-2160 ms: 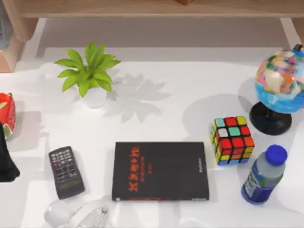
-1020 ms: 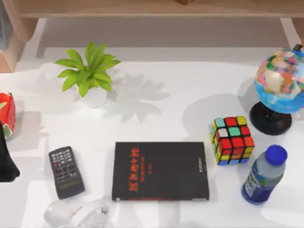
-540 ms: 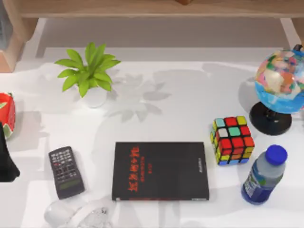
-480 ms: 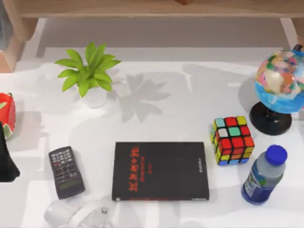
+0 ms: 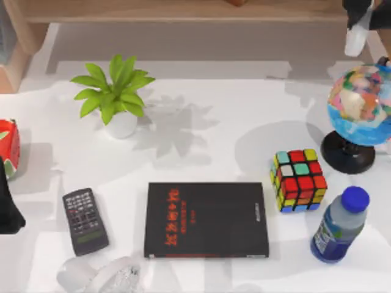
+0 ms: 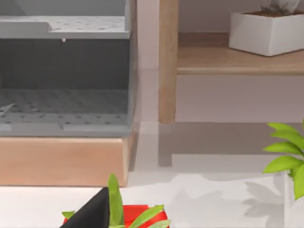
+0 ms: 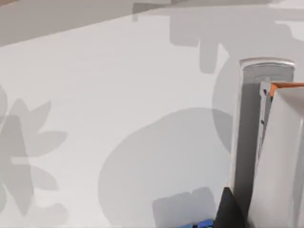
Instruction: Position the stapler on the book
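The right end effector is hanging at the top view's upper right corner gripping a pale grey elongated stapler, while the flat black book with red characters is lying lower centre on the white tabletop.

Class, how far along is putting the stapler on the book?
Done: nothing yet; the book has nothing on it. In hand: the right gripper is at the far right with what looks like the stapler. Left: carrying it over, setting it down. The left gripper sits parked at left.
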Controlling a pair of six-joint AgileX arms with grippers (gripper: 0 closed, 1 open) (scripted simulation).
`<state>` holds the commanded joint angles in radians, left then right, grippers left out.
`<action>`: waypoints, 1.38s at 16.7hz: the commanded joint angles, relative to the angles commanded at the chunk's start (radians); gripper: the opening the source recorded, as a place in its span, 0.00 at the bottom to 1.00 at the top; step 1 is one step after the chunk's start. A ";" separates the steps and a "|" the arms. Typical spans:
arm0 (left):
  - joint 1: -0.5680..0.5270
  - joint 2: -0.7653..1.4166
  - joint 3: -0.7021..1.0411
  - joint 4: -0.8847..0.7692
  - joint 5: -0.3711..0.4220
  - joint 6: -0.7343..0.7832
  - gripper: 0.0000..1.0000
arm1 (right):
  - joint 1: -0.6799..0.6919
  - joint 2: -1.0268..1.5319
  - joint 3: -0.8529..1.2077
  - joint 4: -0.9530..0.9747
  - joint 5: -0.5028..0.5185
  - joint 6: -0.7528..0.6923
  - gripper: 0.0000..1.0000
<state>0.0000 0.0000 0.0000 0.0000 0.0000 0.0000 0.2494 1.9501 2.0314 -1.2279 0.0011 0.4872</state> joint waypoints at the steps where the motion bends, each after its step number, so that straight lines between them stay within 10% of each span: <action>1: 0.000 0.000 0.000 0.000 0.000 0.000 1.00 | 0.062 0.004 -0.027 0.013 0.006 0.044 0.00; 12: 0.000 0.000 0.000 0.000 0.000 0.000 1.00 | 0.591 0.148 -0.305 0.121 0.089 0.381 0.00; 23: 0.000 0.000 0.000 0.000 0.000 0.000 1.00 | 0.619 0.176 -0.359 0.177 0.095 0.396 0.00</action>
<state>0.0000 0.0000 0.0000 0.0000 0.0000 0.0000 0.8686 2.1261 1.6729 -1.0505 0.0963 0.8836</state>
